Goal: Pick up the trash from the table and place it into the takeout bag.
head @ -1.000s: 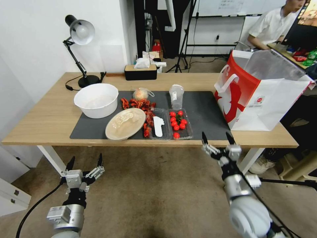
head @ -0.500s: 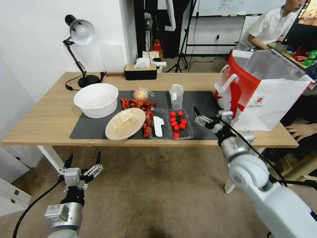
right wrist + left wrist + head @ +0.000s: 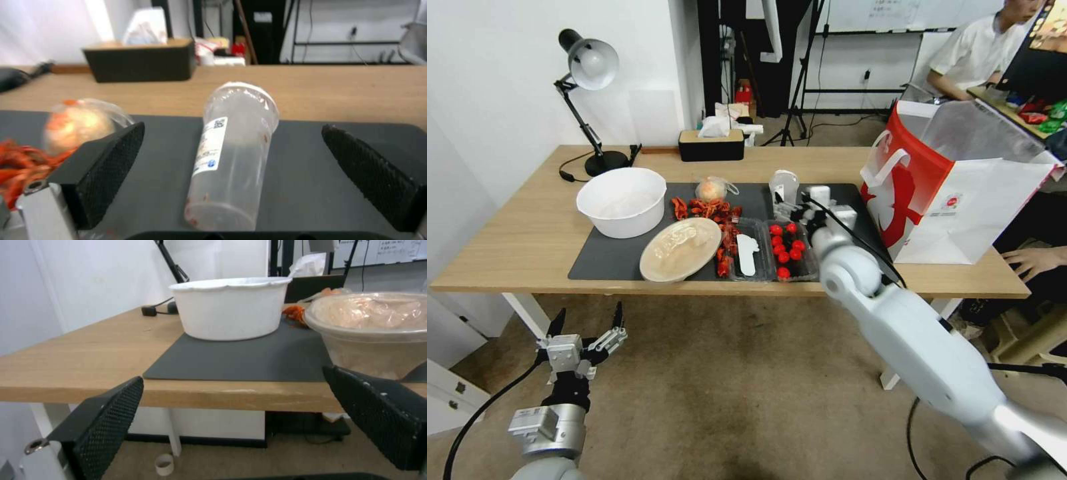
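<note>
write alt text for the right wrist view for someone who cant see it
The open right gripper faces a clear plastic cup standing on a dark grey mat, centred between its two black fingers. A small knotted bag sits beside the cup, and a black tissue box stands on the wooden table behind.

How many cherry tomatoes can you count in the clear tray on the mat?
8 cherry tomatoes show in the clear tray near the mat's front edge, beside the right gripper's arm; more may be hidden.
</note>
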Robot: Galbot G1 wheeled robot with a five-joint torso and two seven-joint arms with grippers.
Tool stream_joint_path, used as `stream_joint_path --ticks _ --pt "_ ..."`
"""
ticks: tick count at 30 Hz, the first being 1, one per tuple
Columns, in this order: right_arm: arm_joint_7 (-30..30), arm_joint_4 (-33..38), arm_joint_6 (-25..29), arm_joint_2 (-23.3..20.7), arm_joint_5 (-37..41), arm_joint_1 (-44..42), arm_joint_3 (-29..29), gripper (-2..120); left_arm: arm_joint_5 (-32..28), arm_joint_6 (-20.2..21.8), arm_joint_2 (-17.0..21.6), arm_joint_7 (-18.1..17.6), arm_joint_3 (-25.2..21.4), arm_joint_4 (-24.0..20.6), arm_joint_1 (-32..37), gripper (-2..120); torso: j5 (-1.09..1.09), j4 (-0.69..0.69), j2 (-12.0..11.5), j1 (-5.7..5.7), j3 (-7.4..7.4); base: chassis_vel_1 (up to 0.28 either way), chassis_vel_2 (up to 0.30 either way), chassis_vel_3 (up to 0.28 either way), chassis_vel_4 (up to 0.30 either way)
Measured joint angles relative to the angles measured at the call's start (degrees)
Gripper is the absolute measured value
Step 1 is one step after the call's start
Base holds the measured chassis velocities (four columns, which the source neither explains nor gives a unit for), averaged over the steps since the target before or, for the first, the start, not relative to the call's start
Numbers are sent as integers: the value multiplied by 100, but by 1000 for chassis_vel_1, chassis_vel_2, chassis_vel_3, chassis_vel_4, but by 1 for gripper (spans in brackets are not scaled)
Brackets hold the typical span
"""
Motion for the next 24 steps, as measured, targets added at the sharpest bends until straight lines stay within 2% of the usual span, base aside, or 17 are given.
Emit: stream_joint_path --ticks 1,6,9,24 --pt "206 -328 -198 167 119 229 -98 100 0 1 -18 0 1 19 -5 100 3 0 0 0 0 0 0 0 0" --pt "615 -910 -558 488 430 562 -235 100 4 2 -31 -2 2 60 -27 100 3 0 0 0 0 0 0 0 0" --pt "654 -1189 -624 646 490 679 -276 100 5 2 -30 -2 2 62 -43 100 2 -1 0 0 0 0 0 0 0" --pt "1004 -1829 -942 1196 549 986 -228 100 -61 -15 39 -3 -73 99 -20 100 2 0 1 0 0 0 0 0 0"
